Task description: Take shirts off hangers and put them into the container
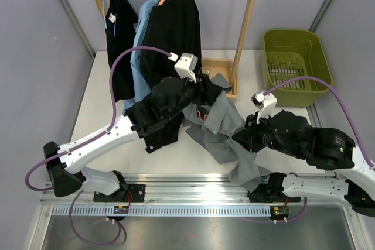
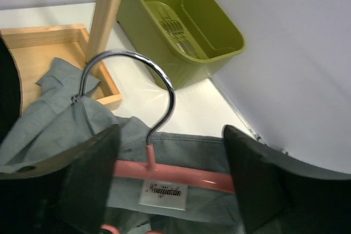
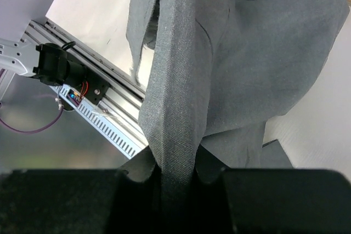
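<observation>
The left tool (image 2: 170, 154), spread, straddles a pink plastic hanger (image 2: 186, 175) inside a grey fabric shirt (image 1: 218, 122) held up above the white table (image 1: 176, 153). The right tool (image 3: 178, 187) pinches a fold of the shirt. An olive-green plastic tub (image 1: 291, 32) stands at the far right.

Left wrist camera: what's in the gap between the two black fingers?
The pink hanger and its shiny hook, over the grey shirt's collar. The left wrist view shows it.

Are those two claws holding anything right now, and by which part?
The right gripper pinches a fold of the grey fabric shirt. The left gripper holds nothing: its jaws stand open either side of the pink plastic hanger.
</observation>
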Robot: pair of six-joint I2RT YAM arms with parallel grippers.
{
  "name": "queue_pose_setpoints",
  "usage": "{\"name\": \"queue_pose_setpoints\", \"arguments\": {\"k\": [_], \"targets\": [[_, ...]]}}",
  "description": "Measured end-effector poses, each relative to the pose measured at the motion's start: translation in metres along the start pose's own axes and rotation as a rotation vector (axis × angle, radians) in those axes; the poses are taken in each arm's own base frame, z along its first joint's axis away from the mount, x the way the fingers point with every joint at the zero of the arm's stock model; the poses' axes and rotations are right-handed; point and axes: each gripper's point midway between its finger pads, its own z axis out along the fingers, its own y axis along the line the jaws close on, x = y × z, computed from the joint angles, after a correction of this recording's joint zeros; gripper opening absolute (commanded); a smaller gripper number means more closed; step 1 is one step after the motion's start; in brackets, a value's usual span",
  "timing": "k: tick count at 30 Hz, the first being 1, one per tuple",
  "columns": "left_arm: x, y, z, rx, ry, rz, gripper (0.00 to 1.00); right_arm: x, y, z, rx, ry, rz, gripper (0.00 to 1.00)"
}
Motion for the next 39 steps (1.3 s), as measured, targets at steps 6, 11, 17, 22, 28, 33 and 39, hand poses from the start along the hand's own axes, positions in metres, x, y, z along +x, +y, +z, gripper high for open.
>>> {"name": "queue_pose_setpoints", "arguments": {"k": [6,11,17,22,28,33,39], "targets": [[0.004,0.011,0.003,-0.036,-0.01,-0.016,0.12,0.003,-0.001,0.002,0.007,0.013,-0.007,0.0],[0.002,0.01,0.002,-0.034,-0.016,-0.018,0.0,0.001,-0.002,-0.004,-0.004,-0.001,-0.002,0.0],[-0.007,0.009,0.001,-0.052,-0.017,0.016,0.0,-0.001,0.0,-0.005,-0.016,-0.01,0.004,0.45],[-0.043,0.015,0.017,-0.112,-0.018,0.058,0.0,-0.024,0.013,-0.012,-0.074,-0.096,0.027,0.59],[-0.102,0.036,0.023,-0.184,-0.091,0.08,0.0,-0.033,0.013,-0.024,-0.1,-0.15,0.051,0.51],[-0.133,0.057,0.015,-0.236,-0.135,0.072,0.0,-0.035,0.007,-0.034,-0.1,-0.183,0.082,0.0],[-0.122,0.067,0.015,-0.25,-0.105,0.079,0.0,-0.034,-0.006,-0.038,-0.05,-0.2,0.096,0.0]]}}
